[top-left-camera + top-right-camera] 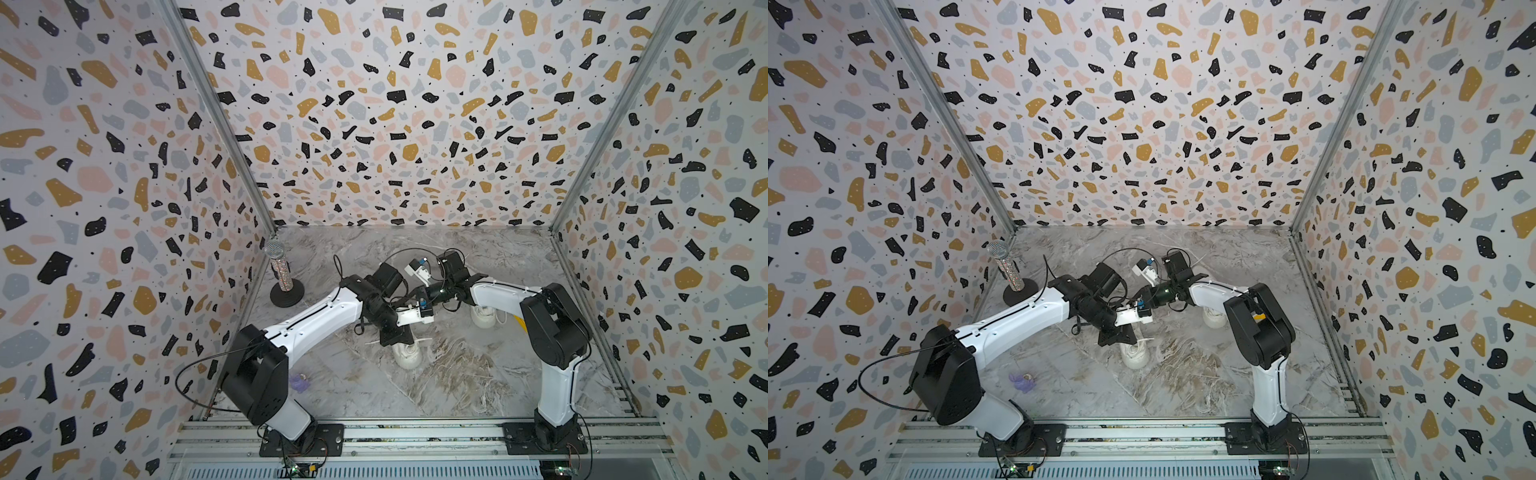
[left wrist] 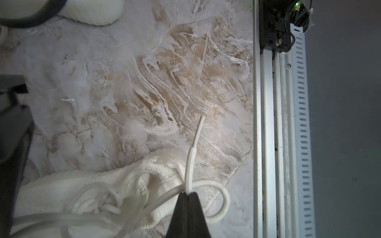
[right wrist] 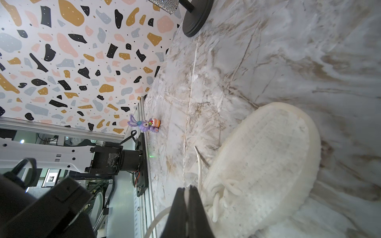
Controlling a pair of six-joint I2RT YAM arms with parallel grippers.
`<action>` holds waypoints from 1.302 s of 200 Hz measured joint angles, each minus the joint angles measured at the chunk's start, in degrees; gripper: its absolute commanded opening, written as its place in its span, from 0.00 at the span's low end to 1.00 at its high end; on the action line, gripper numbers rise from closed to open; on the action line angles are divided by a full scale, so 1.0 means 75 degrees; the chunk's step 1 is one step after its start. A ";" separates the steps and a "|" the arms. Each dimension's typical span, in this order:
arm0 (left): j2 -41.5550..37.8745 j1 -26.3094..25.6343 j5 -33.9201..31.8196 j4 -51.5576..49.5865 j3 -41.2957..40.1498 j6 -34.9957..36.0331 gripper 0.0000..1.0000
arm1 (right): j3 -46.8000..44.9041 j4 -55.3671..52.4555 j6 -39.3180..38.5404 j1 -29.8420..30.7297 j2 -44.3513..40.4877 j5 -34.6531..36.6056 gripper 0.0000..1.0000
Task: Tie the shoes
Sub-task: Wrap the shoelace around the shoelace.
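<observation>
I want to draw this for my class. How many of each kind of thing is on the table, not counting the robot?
Shoes: 2
Sparkly microphone on a stand: 1
Purple bunny toy: 1
Yellow object: 1
Total: 5

We see a near shoe (image 1: 407, 358) at the middle of the bench (image 1: 457, 390), a far shoe (image 1: 483, 319) behind it to the right, a microphone stand (image 1: 284, 286) in the far left corner, and a toy (image 1: 301, 380) front left.
</observation>
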 measured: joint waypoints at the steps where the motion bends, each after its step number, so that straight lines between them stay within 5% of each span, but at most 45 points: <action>1: 0.0012 -0.0017 -0.0020 0.0029 0.0000 -0.0015 0.00 | 0.0000 0.0000 0.0000 0.0000 0.0000 -0.0003 0.00; 67: 0.0583 -0.0248 -0.1075 0.1396 0.0006 -0.0699 0.05 | 0.0052 -0.0020 -0.0009 -0.0017 0.0017 -0.0061 0.00; 130: 0.0723 -0.0277 -0.1384 0.1947 -0.0128 -0.1023 0.40 | 0.0085 -0.0023 -0.0015 -0.0026 0.0032 -0.0064 0.00; 182: -0.0551 -0.0157 -0.1023 0.1676 -0.1070 -0.0793 0.51 | 0.0085 -0.0023 -0.0076 -0.0029 0.0032 -0.0061 0.00; 221: -0.1472 0.1320 0.0114 0.1189 -0.1620 -0.0801 0.56 | 0.0079 0.0026 -0.0087 -0.0029 0.0032 -0.0061 0.00; 260: -0.0799 0.2940 0.1285 0.1075 -0.1539 -0.1425 0.58 | -0.0163 0.0481 0.0119 -0.0029 0.0029 -0.0058 0.00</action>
